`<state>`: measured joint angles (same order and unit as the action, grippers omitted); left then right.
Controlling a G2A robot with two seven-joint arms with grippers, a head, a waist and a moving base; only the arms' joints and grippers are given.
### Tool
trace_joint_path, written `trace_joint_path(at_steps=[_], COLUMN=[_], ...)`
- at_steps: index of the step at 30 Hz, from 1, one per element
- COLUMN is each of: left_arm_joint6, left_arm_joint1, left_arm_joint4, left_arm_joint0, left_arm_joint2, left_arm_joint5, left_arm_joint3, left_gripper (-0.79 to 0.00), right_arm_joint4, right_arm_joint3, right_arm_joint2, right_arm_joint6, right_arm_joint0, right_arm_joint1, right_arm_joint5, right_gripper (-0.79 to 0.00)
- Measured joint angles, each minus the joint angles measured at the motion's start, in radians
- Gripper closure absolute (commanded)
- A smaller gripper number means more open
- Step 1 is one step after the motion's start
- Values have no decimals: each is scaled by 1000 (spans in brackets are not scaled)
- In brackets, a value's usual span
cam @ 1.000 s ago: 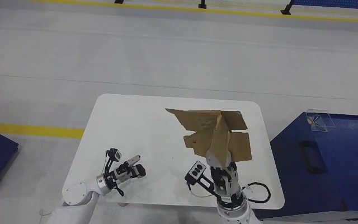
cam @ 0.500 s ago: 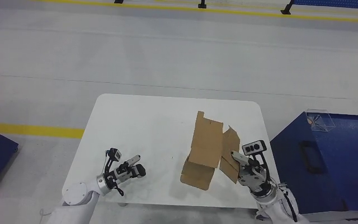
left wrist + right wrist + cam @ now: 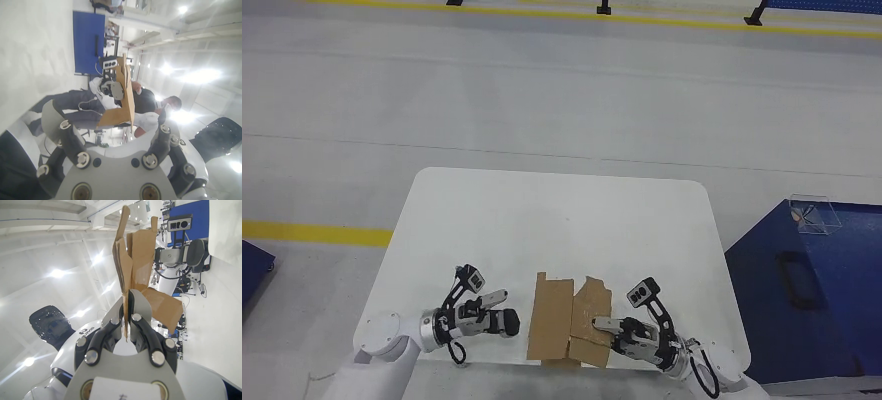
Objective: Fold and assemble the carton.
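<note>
The carton (image 3: 560,320) is clamped at one edge by the right gripper (image 3: 128,298). The left gripper (image 3: 504,310) is held open beside it.

You're working at a white table (image 3: 542,215) with rounded corners, set on a pale grey floor (image 3: 542,90). Just beside the table's right side stands a dark blue cabinet (image 3: 832,320) with a black handle (image 3: 795,278) on the side facing the table. A clear plastic box (image 3: 810,214) sits at its far edge. Left of the table a yellow stripe (image 3: 312,234) crosses the floor. Another yellow line (image 3: 542,14) lies well beyond the table's far side, with black stand feet (image 3: 604,11) on it.
</note>
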<state>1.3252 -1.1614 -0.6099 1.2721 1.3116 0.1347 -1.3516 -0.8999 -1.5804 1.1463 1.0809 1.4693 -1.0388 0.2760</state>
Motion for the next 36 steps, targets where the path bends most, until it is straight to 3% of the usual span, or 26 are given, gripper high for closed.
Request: trace_joint_path(at_steps=[1, 2, 3, 4, 6, 16, 17, 18, 26, 28, 30, 32, 34, 36], left_arm_joint6=[10, 17, 23, 34, 49, 61, 61, 61, 59, 9, -96, -209, -269, -269], left_arm_joint1=[0, 0, -1, -1, -2, 1, 1, 1, 1, 0, -6, -20, -37, -55], left_arm_joint4=[-4, -4, -6, -13, -30, -60, -60, -60, -59, -60, -91, -167, -264, -378], left_arm_joint0=[3, 6, 10, 14, 19, 25, 25, 25, 25, 37, 67, 102, 120, 118], left_arm_joint2=[-9, -17, -26, -38, -50, -51, -51, -51, -49, -21, -4, -18, -58, -108], left_arm_joint5=[-12, -16, -21, -30, -42, -49, -49, -49, -47, 3, 105, 228, 319, 342], left_arm_joint3=[-9, -15, -20, -24, -29, -24, -24, -24, -25, -52, -86, -107, -101, -76], left_gripper=[-782, -659, -385, -286, 0, 0, 0, 0, 0, 0, 0, 0, 0, 0], right_arm_joint4=[7, 17, 28, 39, 48, 61, 68, 73, 74, 98, 181, 286, 376, 455], right_arm_joint3=[6, 10, 15, 21, 29, 55, 55, 55, 54, 39, 21, 6, 8, 8], right_arm_joint2=[-13, -22, -31, -44, -58, -83, -84, -85, -84, -68, -36, -10, 16, 34], right_arm_joint6=[6, 7, 8, 7, 0, -12, -13, -13, -14, -43, -128, -225, -291, -338], right_arm_joint0=[-7, -13, -17, -23, -30, -56, -57, -58, -59, -61, -53, -29, -14, -4], right_arm_joint1=[-3, -5, -8, -11, -15, -29, -29, -29, -29, -30, -30, -33, -35, -37], right_arm_joint5=[1, 4, 7, 7, 8, 2, -1, -3, -3, 26, 124, 297, 452, 557], right_gripper=[0, 0, 0, 0, 0, 0, -102, -785, -785, -785, -785, -785, -785, -785])
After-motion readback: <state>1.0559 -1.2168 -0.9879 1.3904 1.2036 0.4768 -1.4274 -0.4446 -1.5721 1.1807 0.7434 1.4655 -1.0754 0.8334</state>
